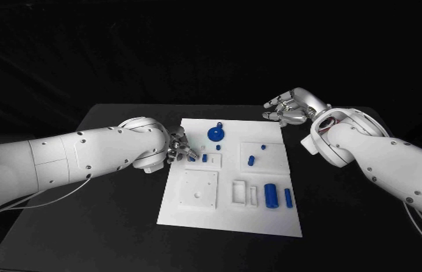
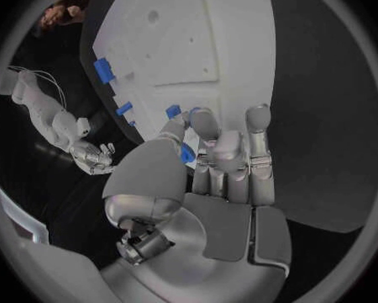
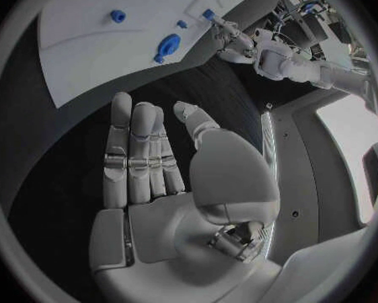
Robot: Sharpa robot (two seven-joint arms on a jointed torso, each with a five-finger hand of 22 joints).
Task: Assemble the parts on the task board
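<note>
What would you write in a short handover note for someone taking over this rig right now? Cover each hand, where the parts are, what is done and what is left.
Left hand: at the task board's left edge, fingertips on a small blue part; whether it is actually gripped cannot be told.
Right hand: open, holding nothing, above the table beyond the board's far right corner.
Parts: round blue part near the far edge, small blue pieces mid-board, two blue cylinders at the near right.
Done: cannot tell which parts are seated.
Left: the square plate and the slots beside it look unfilled; probably most of the assembly remains.
</note>
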